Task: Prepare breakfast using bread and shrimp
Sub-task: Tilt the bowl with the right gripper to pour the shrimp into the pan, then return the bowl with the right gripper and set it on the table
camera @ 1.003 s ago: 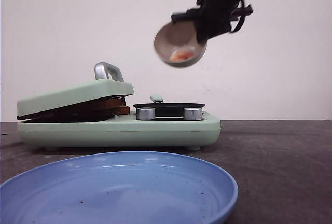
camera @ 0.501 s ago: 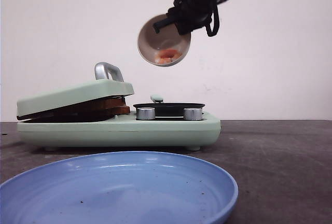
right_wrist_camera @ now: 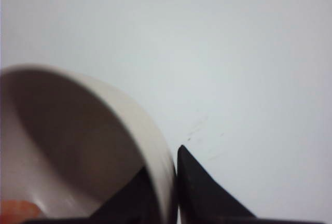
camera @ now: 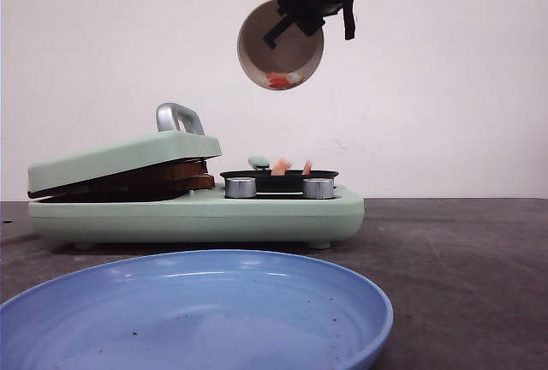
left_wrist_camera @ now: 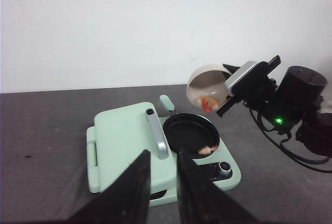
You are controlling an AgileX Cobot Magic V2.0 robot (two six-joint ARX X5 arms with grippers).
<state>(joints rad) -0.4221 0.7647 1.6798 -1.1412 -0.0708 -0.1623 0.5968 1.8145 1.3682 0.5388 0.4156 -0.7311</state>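
My right gripper [camera: 287, 23] is clamped on the rim of a small pale bowl [camera: 280, 44], one finger inside the wall and one outside, as the right wrist view shows with the bowl [right_wrist_camera: 78, 146] pinched between the dark fingers [right_wrist_camera: 199, 187]. I hold it high and tipped steeply, so that its mouth faces toward the front camera. A piece of shrimp [camera: 282, 80] sits at the lowest part of the bowl's inside, just under the grip; from the left wrist camera I see the same orange-red bit [left_wrist_camera: 208, 104] in the bowl [left_wrist_camera: 206, 86]. Directly below the gripper, well apart from it, stands the mint-green breakfast maker [camera: 197, 207] with its round black pan [camera: 278, 176]. Two pale orange pieces [camera: 281, 166] poke up above the pan's edge, and the left wrist view shows shrimp [left_wrist_camera: 207, 150] lying inside the pan [left_wrist_camera: 189, 135] against its near wall. Lower still and off to the gripper's left, under the tilted green lid [camera: 124, 158] with the silver handle [camera: 178, 118], the bread [camera: 163, 176] lies sandwiched, its brown crust edges showing in the gap. Two silver knobs [camera: 241, 187] sit on the maker's front just below the pan, and a mint-green knob [camera: 259, 162] stands behind it. My left gripper [left_wrist_camera: 162, 182] hangs back, well away from the maker, its fingers parted only slightly with nothing between them. A blue plate [camera: 197, 314] lies nearest the front camera on the dark table [camera: 454, 250].
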